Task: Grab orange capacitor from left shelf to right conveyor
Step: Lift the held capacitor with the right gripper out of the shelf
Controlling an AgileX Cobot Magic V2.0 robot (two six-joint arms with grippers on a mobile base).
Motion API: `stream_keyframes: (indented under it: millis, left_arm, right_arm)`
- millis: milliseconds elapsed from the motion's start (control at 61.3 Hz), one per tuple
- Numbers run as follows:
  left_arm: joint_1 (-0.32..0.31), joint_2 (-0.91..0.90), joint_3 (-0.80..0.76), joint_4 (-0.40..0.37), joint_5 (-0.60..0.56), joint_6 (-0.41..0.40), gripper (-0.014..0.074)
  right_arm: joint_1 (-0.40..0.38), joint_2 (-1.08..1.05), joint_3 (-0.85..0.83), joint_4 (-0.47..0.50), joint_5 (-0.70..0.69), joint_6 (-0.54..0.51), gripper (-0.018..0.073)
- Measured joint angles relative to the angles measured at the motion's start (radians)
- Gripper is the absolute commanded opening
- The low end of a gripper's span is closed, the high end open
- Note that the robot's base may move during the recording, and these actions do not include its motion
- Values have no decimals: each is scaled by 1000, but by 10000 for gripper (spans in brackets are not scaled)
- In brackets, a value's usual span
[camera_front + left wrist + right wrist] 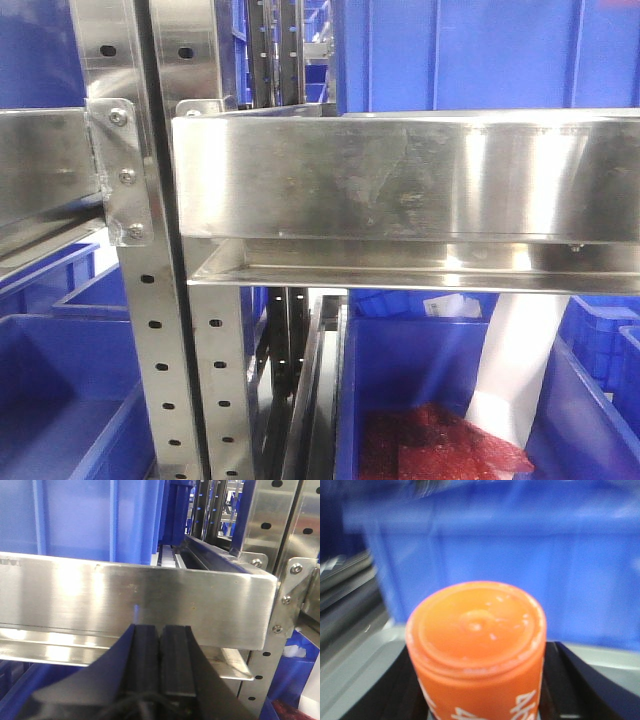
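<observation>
The orange capacitor [476,645] fills the right wrist view, flat top towards the camera and white print on its side. My right gripper [479,685] is shut on it, one black finger [402,680] on each side. A blurred grey surface lies below it. My left gripper [160,630] is shut with its black pads pressed together and nothing between them. It hangs just in front of the tall steel front lip of the left shelf [150,597]. The front view shows that shelf [400,180] but neither gripper. The right conveyor is out of view.
Blue plastic bins [90,520] stand on the shelf behind the lip. More blue bins [420,380] sit below, one holding red material [440,445] and a white strip [520,370]. Perforated steel uprights [160,330] with screwed brackets [125,170] frame the shelf.
</observation>
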Motion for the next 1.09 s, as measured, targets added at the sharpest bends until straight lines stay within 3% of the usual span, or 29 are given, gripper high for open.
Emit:
stream_keyframes:
  millis: [326,784,1094]
  left_arm:
    - [0,0,0,0,0,0,-105]
    - [0,0,0,0,0,0,-105]
    - [0,0,0,0,0,0,-105]
  right_arm:
    - [-19,-388,95,9,353,-98,73]
    - [-19,-945,177,25,771,-146,73]
    - [-19,-1031,177,27,842,-148,73]
